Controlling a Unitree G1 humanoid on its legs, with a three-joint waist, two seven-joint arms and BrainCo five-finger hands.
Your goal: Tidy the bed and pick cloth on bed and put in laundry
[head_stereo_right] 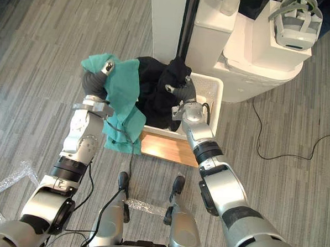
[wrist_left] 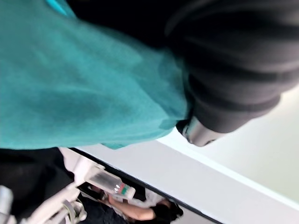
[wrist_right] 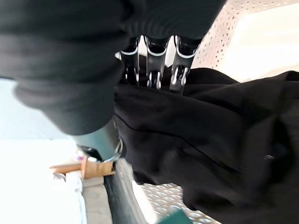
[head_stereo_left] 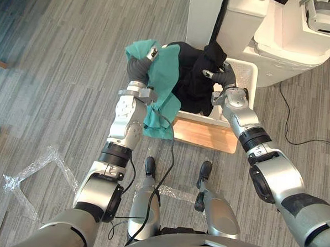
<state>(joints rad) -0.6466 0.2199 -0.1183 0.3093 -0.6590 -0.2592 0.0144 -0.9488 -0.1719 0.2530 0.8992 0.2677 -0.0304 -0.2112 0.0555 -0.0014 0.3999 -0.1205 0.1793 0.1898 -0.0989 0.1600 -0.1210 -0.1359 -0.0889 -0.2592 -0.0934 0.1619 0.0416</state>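
Cloths at the basket [head_stereo_left: 246,69], 12 o'clock.
My right hand [head_stereo_left: 225,77] releases the crumpled black cloth [head_stereo_left: 192,80]; the teal cloth [head_stereo_left: 163,96] drapes limp over my left hand [head_stereo_left: 139,68] at 11, its grip I can't tell.

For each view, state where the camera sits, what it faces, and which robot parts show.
Left eye view: head, looking down; left hand carries teal cloth, right hand releases black cloth, over laundry basket.
Right eye view: head, alongside; shares that scene.
Left wrist view: left wrist; left hand, teal cloth.
Right wrist view: right wrist; fingers releasing black cloth.
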